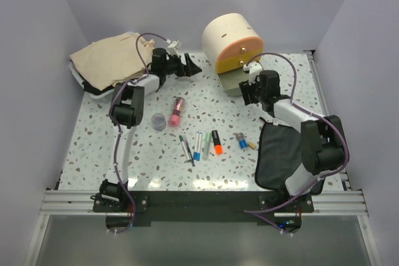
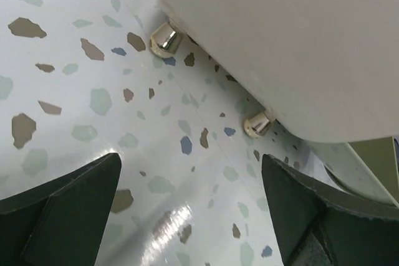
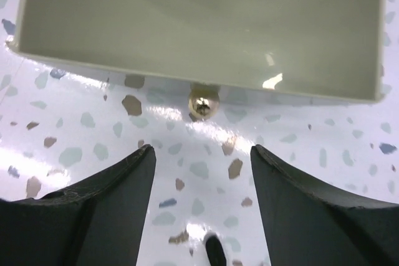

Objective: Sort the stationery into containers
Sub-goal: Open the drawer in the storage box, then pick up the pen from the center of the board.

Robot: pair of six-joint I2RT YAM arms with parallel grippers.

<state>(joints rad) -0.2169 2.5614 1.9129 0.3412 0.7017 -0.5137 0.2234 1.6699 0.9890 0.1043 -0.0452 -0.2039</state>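
Right jaws stand apart facing the gold knob (image 3: 204, 101) of the pulled-out drawer (image 3: 199, 23) near the bench's (image 1: 93, 144) far right corner. Left jaws gape beside the cream box (image 1: 232, 40). Pens (image 1: 197, 145) and highlighter (image 1: 216, 142) lie toward the near edge.

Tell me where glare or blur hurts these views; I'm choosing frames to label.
Top external: even light, sharp, no strong glare. Left wrist: white sheen on the table. Right wrist: bright glint on the drawer wall and on its knob.

Open drawer (image 3: 199, 29) stands directly before right hand (image 3: 201, 154).
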